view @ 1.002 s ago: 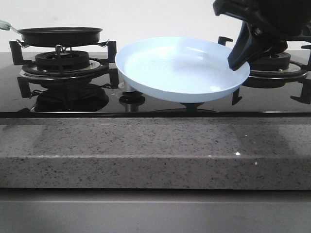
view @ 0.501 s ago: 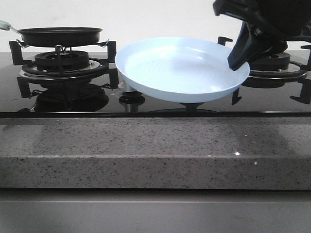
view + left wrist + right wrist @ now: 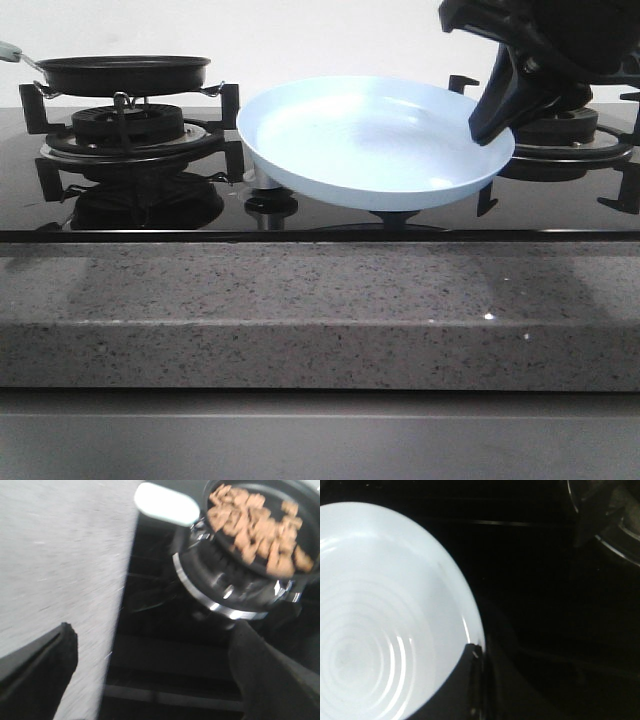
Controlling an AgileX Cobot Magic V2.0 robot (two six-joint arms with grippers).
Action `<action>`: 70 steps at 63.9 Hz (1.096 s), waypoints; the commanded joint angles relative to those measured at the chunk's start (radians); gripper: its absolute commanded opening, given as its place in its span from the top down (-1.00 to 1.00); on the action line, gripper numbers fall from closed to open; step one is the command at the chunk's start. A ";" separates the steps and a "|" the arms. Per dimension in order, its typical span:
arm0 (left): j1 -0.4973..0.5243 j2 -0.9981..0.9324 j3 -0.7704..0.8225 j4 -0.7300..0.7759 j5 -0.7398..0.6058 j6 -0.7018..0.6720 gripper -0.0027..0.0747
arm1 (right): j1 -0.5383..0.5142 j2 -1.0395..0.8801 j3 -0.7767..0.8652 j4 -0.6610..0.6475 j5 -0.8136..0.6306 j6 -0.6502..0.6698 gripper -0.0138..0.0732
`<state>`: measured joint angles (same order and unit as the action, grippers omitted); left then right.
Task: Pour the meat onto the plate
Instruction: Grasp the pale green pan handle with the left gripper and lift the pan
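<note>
Right now the right gripper [image 3: 492, 125] is clamped on the right rim of the plate [image 3: 370, 150], holding the pale blue dish lifted and tilted above the black glass hob [image 3: 300, 215], between the two burners. In the front view the plate's near edge hangs lower than its far edge, and its inside is bare. The right wrist view shows one dark finger [image 3: 470, 680] lying over the plate's [image 3: 380, 630] rim, the ringed inner surface plain beside it.

Over at the hob's left rear corner the black frying pan [image 3: 125, 72] sits on the left burner [image 3: 128, 130], its pale handle [image 3: 10, 50] pointing off the left edge. The left wrist view looks down on that pan [image 3: 260, 565]: the meat [image 3: 255, 527] is a loose heap of light brown pieces spread across the pan's floor, with the pale handle [image 3: 167, 502] sticking out toward the grey speckled counter [image 3: 55, 570]. The left gripper [image 3: 150, 670] stands spread wide, its dark fingers [image 3: 45, 655] at either side of that view with nothing between them, hovering near the pan over the counter's edge and touching nothing.
</note>
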<state>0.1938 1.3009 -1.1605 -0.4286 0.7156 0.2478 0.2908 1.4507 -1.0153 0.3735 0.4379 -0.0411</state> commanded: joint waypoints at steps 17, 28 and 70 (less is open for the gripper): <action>0.099 0.233 -0.180 -0.454 -0.030 0.133 -0.63 | 0.001 -0.024 -0.028 0.002 -0.037 -0.010 0.84; 0.099 0.335 -0.216 -0.703 -0.026 0.260 -0.63 | 0.001 -0.024 -0.028 0.002 -0.037 -0.010 0.84; 0.099 0.514 -0.291 -1.033 0.116 0.360 0.31 | 0.001 -0.024 -0.028 0.002 -0.037 -0.010 0.84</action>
<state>0.2935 1.8641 -1.4189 -1.3977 0.8091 0.6013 0.2908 1.4507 -1.0153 0.3735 0.4379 -0.0405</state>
